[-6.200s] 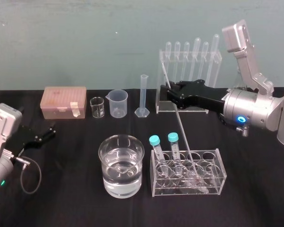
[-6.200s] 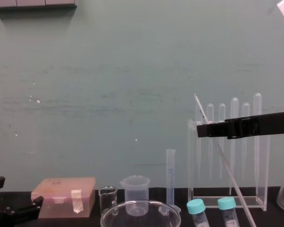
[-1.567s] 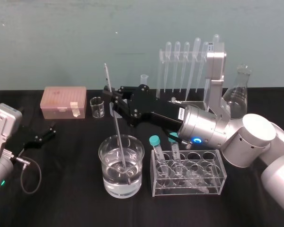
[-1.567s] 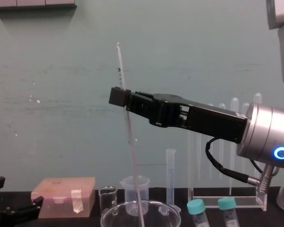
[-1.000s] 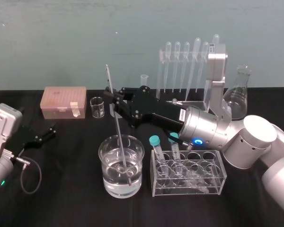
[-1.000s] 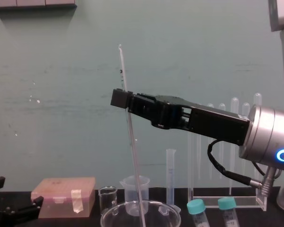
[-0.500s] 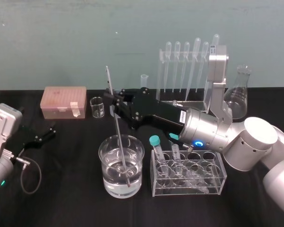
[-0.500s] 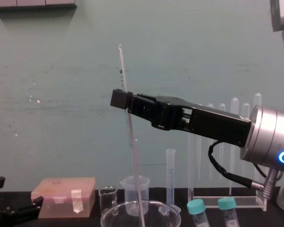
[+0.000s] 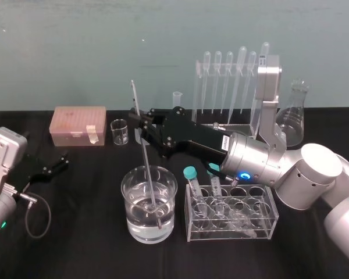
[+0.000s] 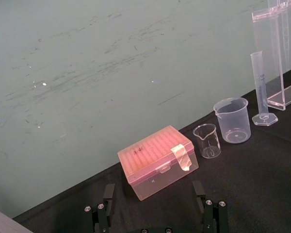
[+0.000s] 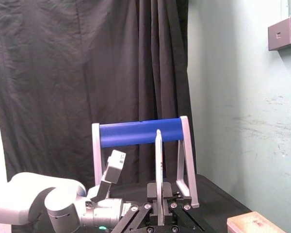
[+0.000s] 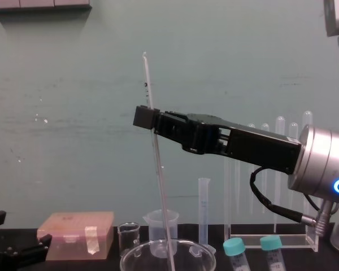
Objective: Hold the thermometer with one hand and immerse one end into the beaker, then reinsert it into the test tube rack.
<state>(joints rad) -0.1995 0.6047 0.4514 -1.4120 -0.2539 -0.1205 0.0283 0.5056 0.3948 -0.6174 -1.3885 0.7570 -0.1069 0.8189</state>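
Over beaker, R pincer clamps thermometer, tip murky underwater; L pincer released

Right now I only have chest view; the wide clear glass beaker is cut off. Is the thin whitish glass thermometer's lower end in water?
Observer: Yes. In the head view the thermometer, pinched by the right gripper, slants down into water in the beaker.
Operator: Touching bottom?
Observer: Its tip sits near the base; contact, I cannot tell.
Operator: Left arm?
Observer: The left gripper is parked open at the black table's far left, apart from the beaker.
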